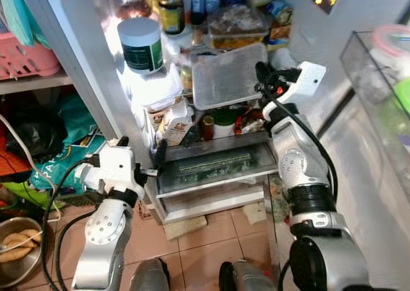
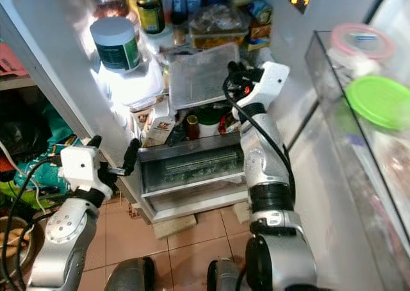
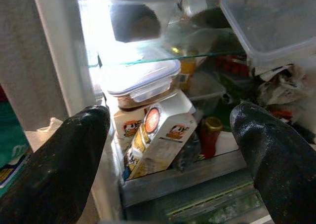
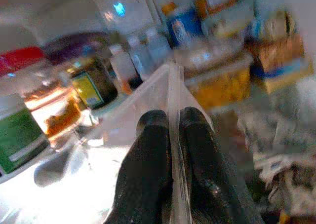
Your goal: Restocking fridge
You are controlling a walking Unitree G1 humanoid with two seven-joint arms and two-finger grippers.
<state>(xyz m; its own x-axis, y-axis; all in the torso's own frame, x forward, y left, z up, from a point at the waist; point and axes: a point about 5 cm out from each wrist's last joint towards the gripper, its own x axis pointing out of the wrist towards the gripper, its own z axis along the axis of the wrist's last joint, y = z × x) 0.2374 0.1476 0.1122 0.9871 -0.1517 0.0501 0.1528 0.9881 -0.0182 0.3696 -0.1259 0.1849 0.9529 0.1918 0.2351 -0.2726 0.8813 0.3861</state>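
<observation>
The right pincer (image 1: 261,81) is pinched tight on the rim of a clear plastic container (image 1: 229,75); the right wrist view shows its two black fingers (image 4: 148,169) pressed together with the thin wall of the container between them. It holds the container tilted, near-upright, at the mouth of the open fridge, in front of the crowded shelf (image 1: 218,44). Behind the container stand a food box with a clear lid (image 1: 238,27), a dark jar (image 1: 171,11) and some bottles; to the robot's left a white tub with a green label (image 1: 141,45) sits above a lidded box (image 1: 154,86).

The left pincer (image 1: 138,156) hangs lower, fingers spread wide and holding nothing, just before the lower shelf, where a juice carton (image 3: 158,135) leans beside a small gold-capped red bottle (image 3: 211,135). Below is the drawer (image 1: 214,169).

As for progress, the fridge is open and already well filled, and the container is carried to it but, by my reading, not yet set down. What remains is finding a free spot among the packed goods, resting it flat and letting go. The door shelf (image 2: 359,105) on the right holds two lidded tubs.
</observation>
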